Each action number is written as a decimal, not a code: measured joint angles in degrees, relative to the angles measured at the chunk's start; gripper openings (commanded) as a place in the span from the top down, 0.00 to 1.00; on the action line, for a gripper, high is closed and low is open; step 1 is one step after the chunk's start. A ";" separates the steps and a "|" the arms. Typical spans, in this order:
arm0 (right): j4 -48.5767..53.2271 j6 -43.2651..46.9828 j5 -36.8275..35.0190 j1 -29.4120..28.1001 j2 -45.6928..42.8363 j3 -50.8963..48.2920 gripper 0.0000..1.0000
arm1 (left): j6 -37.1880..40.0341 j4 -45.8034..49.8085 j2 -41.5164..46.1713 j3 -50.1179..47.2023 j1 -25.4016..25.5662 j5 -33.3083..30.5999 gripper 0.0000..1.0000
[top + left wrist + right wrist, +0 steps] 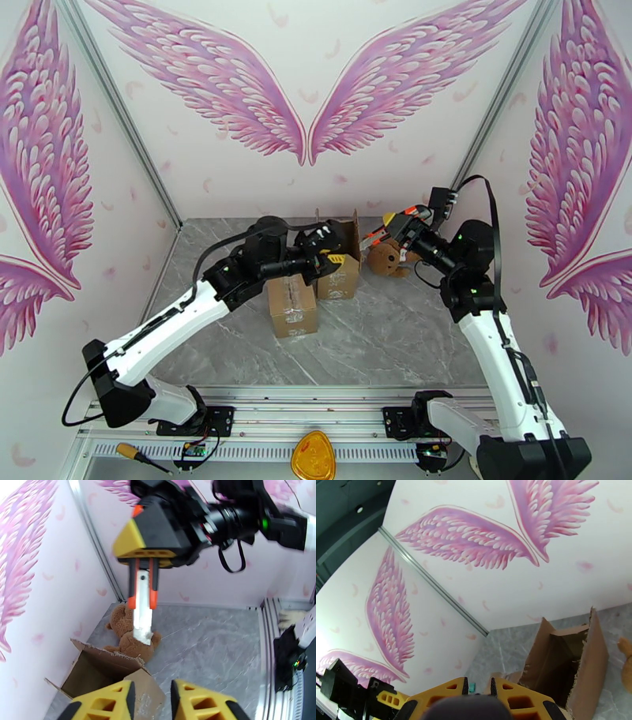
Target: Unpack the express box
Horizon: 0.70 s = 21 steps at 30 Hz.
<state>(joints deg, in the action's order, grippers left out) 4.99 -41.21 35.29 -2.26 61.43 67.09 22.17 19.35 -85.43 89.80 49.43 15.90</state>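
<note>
We see the left arm [197, 308] stretched low from the near left corner toward the middle of the table [395, 339]. Its wrist is level and the left gripper [338, 255] sits at the top of the open box [346, 280]. The right arm [482, 331] rises steeply from the near right, its elbow high, then bends left. That puts the right gripper [376, 234] just right of that box, over the teddy bear [387, 258]. The bear lies on the table just beside the box's right side.

The left wrist view makes plain what the top view leaves small. The left gripper's yellow fingers stand a modest gap apart, with nothing between them and mostly the open box's side showing through. Facing it, the right gripper points down, its jaws narrow and clamped on a box cutter [143, 624] whose pale blade hangs in front of the bear. The box's torn flaps stand open.

The top view adds a sealed box [294, 308] just near and left of the open one, and a screwdriver [138, 456] and a gold badge [314, 458] by the near rail.

The right wrist view looks into the open box's dark inside, past an upright flap, with the pink-winged wall [474, 547] behind.

The sealed box carries a pale label and the open box a white mark; we can read neither.
</note>
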 measured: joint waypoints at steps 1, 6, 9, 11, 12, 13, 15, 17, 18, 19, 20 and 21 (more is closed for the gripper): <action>1.05 0.35 -0.44 -0.26 0.00 0.44 0.90 | 1.55 0.28 -1.27 0.85 0.66 -0.92 0.71; 4.00 1.07 -1.99 -1.18 -0.28 0.76 0.90 | 7.76 1.44 -5.16 3.39 3.56 -5.01 0.69; 5.07 1.22 -2.40 -1.31 -0.28 0.76 0.90 | 9.86 1.81 -6.40 4.61 4.59 -6.25 0.68; 5.44 1.29 -2.58 -1.31 -0.28 0.76 0.90 | 10.60 1.84 -6.91 5.16 4.70 -6.62 0.67; 5.64 1.44 -2.62 -1.46 -0.28 0.76 0.91 | 10.82 1.88 -7.08 5.35 4.70 -6.86 0.66; 5.79 1.51 -2.62 -1.51 -0.28 0.76 0.91 | 10.99 2.10 -7.32 5.70 4.70 -7.19 0.65; 6.01 1.73 -2.60 -1.57 -0.28 0.76 0.91 | 11.26 2.67 -7.93 6.47 4.68 -7.78 0.62; 6.01 1.90 -2.58 -1.66 -0.28 0.76 0.91 | 11.47 3.34 -8.61 7.23 4.68 -8.11 0.61; 6.01 1.92 -2.58 -1.68 -0.28 0.76 0.91 | 11.52 3.72 -9.03 7.69 4.68 -8.11 0.61; 6.01 1.95 -2.58 -1.68 -0.28 0.76 0.91 | 11.50 4.13 -9.44 8.17 4.68 -8.11 0.61; 6.01 2.05 -2.58 -1.68 -0.26 0.76 0.91 | 11.47 4.46 -9.86 8.61 4.68 -8.09 0.61; 6.01 2.08 -2.56 -1.68 -0.26 0.76 0.91 | 11.45 4.68 -10.21 8.92 4.68 -8.09 0.61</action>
<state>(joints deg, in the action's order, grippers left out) 11.00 -39.13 32.73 -3.95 61.17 67.85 33.63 24.03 -95.64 98.72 54.11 7.81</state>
